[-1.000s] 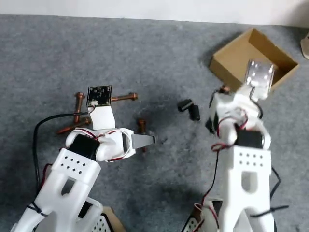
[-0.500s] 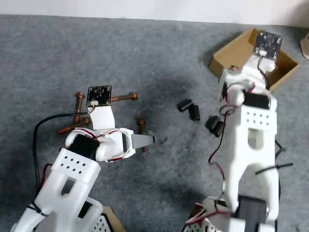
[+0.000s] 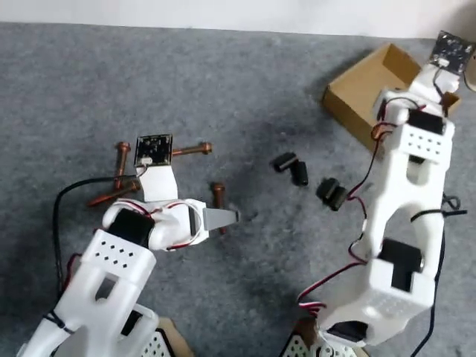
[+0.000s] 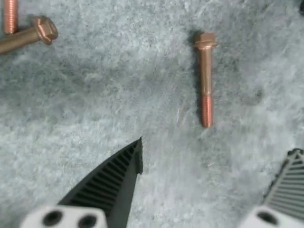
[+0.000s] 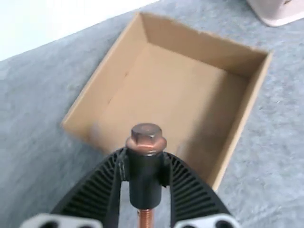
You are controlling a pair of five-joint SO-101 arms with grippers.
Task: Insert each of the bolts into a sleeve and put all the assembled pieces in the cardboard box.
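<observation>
"Where were the bolts?"

"Three copper bolts lay flat at mid-left in the high view, and a fourth bolt lay apart, toward centre."

"And the sleeves?"

"The black sleeves lay right of centre, short of the open cardboard box at upper right. One sleeved bolt was held head-up before it."

On the grey mat I count four loose copper bolts and what look like four black sleeves, lying in two pairs. One assembled piece, a bolt seated in a sleeve, sits clamped in my right gripper. There is one cardboard box.
</observation>
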